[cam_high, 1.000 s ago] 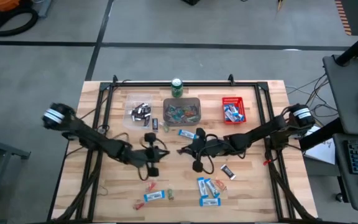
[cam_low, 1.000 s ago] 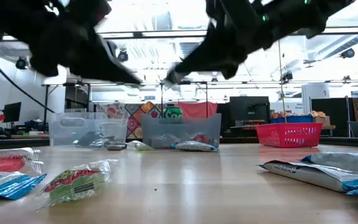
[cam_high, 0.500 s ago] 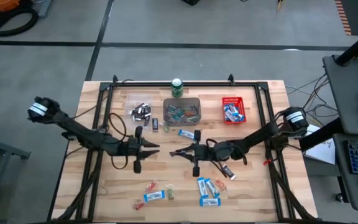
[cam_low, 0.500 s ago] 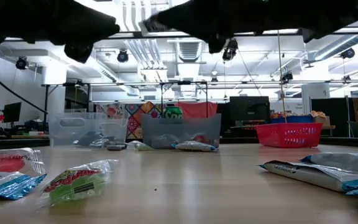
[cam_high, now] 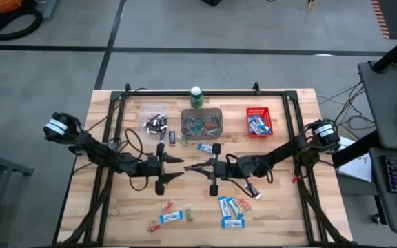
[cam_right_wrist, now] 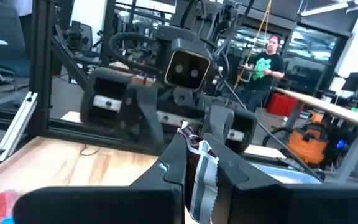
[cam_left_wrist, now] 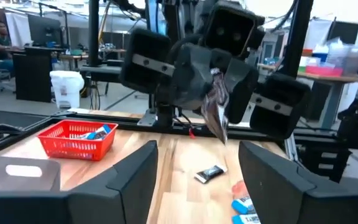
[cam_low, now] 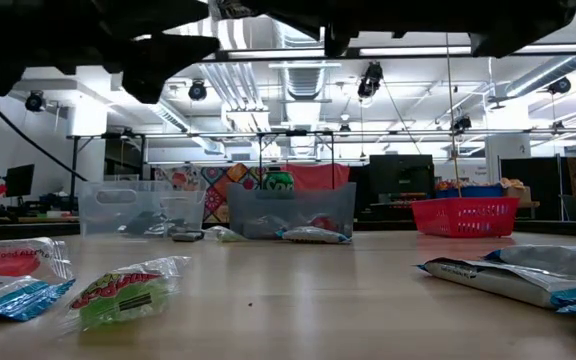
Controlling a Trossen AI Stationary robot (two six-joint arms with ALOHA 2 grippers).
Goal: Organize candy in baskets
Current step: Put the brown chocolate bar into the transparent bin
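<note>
The two hands face each other over the middle of the worktop (cam_high: 129, 207). The right hand (cam_high: 193, 167) is clamped on a dark brown mini bar (cam_right_wrist: 199, 167), a crinkly foil wrapper with a serrated end that sticks straight out from the fingertips. The left hand (cam_high: 177, 167) stands directly at nine o'clock from it, fingers (cam_left_wrist: 135, 180) spread apart, so the bar (cam_left_wrist: 216, 106) sits between the tips without being gripped by them. The wrapper's long axis runs level, along the line joining the hands.

From the bar, the clear plastic basket (cam_high: 155, 122) holding dark bars lies near eleven o'clock, nearer the left arm. The grey translucent bin (cam_high: 202, 122) is at twelve, the red slotted basket (cam_high: 258, 122) near two. Loose blue-and-white bars (cam_high: 230, 210) lie near five o'clock.
</note>
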